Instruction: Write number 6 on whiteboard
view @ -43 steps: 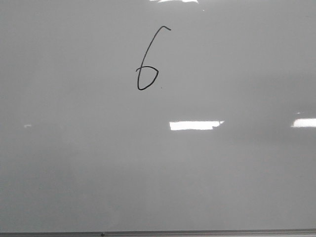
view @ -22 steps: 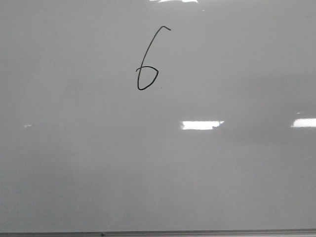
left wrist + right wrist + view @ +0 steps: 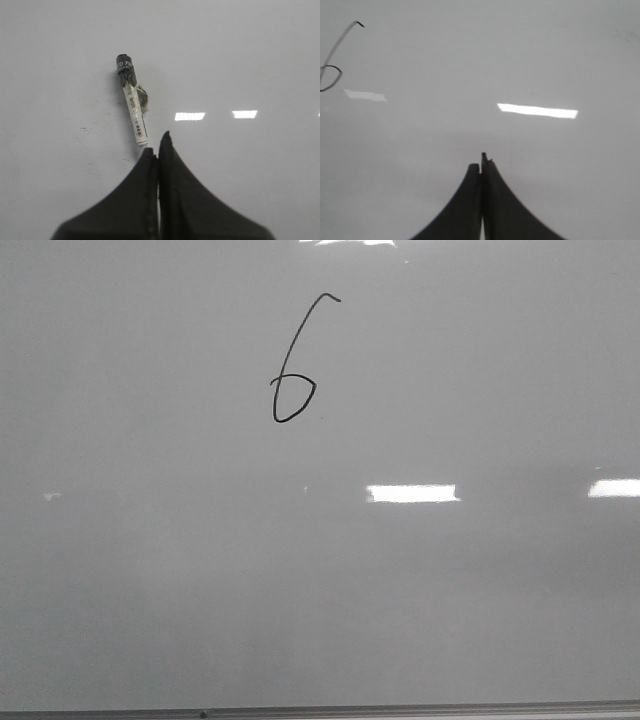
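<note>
- Right now my left end effector (image 3: 156, 145) has its two dark fingers pressed together with nothing between them, held in front of the whiteboard (image 3: 240, 55) and pointing about level toward it.
- Just beyond those left fingertips lies a marker (image 3: 133, 107), flat on the board, its white labelled barrel nearest my fingers and its dark cap at the far end; it is close to me but not touching.
- A small smudge or scrap sits against the marker's barrel; I cannot tell what it is.
- My right end effector (image 3: 482, 164) is likewise closed, fingers meeting in a thin seam and holding nothing, aimed at bare board.
- Farther off in my right wrist view, the number 6 (image 3: 334, 65) shows at the frame's edge, partly cut off.
- From the front view, the number 6 sits in the upper middle of the whiteboard: a tall slanted stroke with a small closed loop at its base.
- Neither of my arms appears in the front view.
- The board's thin grey frame (image 3: 420, 708) runs along the bottom edge.
</note>
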Robot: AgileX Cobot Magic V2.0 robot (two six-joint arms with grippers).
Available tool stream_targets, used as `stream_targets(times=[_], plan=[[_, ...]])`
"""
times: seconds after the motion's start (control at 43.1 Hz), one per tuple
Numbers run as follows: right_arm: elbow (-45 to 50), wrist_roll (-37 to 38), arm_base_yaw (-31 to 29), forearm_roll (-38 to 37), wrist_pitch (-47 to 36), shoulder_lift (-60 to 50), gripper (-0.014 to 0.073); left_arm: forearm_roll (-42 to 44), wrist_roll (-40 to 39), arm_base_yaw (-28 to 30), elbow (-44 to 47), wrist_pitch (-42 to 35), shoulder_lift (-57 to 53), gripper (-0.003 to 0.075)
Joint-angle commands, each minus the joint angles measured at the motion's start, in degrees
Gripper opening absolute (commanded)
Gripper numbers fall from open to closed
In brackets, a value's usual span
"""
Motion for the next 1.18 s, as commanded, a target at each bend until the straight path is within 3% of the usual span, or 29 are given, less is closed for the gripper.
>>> stream_targets(times=[0.0,1.159], plan=[[1.0,-1.0,-2.7,1.5,-5.4,-1.3,-0.0068,0.0,-0.5,0.1,0.3,-4.4,-0.8,-0.0020],[2.6,-0.5,-3.4,2.5,-4.3,-1.3,-0.0068,0.0,-0.5,0.1,0.3,-4.4,-0.8,-0.0020]])
